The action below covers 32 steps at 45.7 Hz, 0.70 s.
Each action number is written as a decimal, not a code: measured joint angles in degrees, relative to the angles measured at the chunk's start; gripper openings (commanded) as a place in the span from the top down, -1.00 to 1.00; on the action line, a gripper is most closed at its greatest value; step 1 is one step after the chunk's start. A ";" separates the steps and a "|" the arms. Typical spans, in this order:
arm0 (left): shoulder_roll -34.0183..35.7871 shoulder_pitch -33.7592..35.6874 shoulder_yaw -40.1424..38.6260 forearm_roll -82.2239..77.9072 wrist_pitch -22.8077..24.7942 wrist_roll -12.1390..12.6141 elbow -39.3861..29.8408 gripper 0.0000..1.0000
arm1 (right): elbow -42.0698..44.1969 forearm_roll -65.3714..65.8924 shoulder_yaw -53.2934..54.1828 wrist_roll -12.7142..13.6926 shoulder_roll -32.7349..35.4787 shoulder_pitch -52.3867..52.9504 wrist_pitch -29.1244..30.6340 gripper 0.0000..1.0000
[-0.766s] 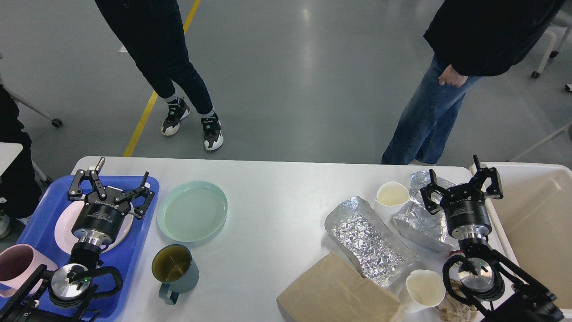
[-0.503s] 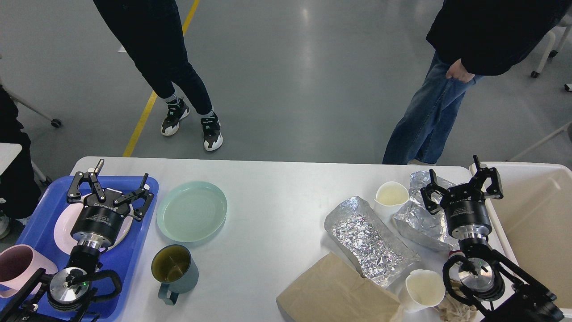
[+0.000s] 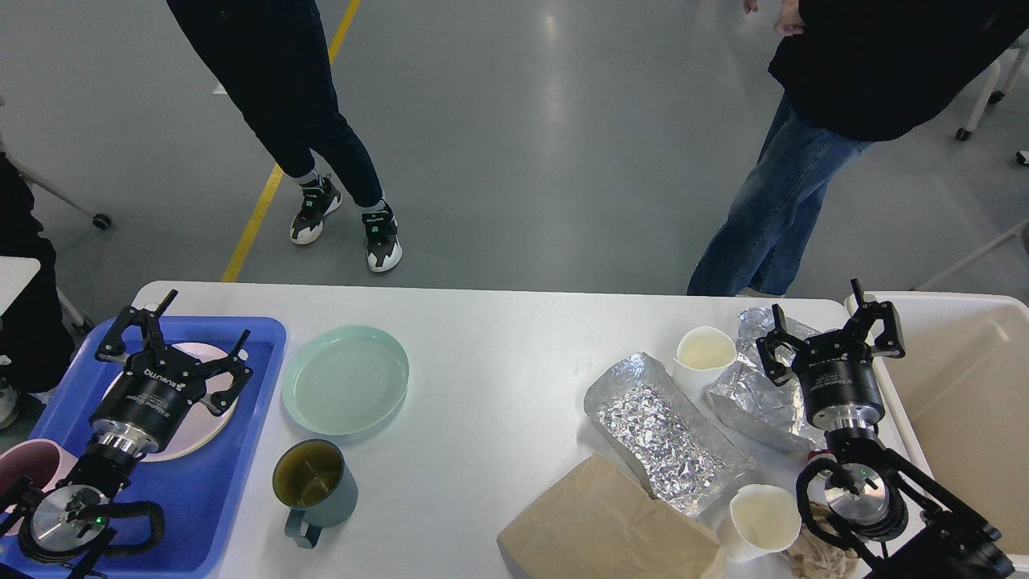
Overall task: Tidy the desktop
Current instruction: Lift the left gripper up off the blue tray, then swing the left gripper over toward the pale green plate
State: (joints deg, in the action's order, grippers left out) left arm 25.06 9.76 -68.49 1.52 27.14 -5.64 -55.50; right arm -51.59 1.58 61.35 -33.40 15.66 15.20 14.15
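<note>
desktop point(image 3: 498, 402) smooth matte white; left gripper point(image 3: 170, 338) and right gripper point(image 3: 828, 326) fingers apart.

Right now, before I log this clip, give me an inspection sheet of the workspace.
Surface: white desktop, bare in the middle.
Job's things: mint plate and dark teal mug on the desktop; pale plate and pink mug in the blue tray.
Clutter: two foil sheets, brown paper bag, two paper cups.
Grippers: left claw open above the tray; right claw open over foil; neither holds anything.
Cables: black loops at both wrists.
Surroundings: cream bin at right; two people standing beyond the far edge.
</note>
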 measured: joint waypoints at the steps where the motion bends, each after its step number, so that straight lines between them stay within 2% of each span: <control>1: 0.68 0.18 0.35 0.00 -0.07 0.00 0.00 -0.93 | 0.00 0.00 0.00 0.00 0.00 0.00 0.00 -1.00; 10: 8.10 2.14 2.75 0.00 0.11 0.55 -0.36 -0.93 | 0.00 -0.01 0.00 0.00 0.02 0.00 0.00 -1.00; 16: 14.68 3.87 5.70 0.06 0.18 -0.06 -0.95 -0.93 | 0.00 0.00 0.00 0.00 0.04 0.00 0.00 -1.00; 24: 17.45 7.35 10.16 0.06 0.08 0.20 -1.12 -0.93 | 0.00 0.00 0.00 0.00 0.06 0.00 0.00 -1.00; 28: 20.87 11.96 16.09 0.06 0.17 0.52 -1.12 -0.93 | 0.00 0.00 0.00 0.00 0.06 0.00 0.00 -1.00; 32: 24.81 19.79 27.73 0.06 0.60 0.63 -0.89 -0.93 | 0.00 0.00 0.00 0.00 0.06 0.00 0.00 -1.00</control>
State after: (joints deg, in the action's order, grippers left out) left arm 49.87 29.55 -40.77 1.57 27.74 -5.01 -56.39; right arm -51.59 1.58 61.35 -33.40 15.72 15.21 14.15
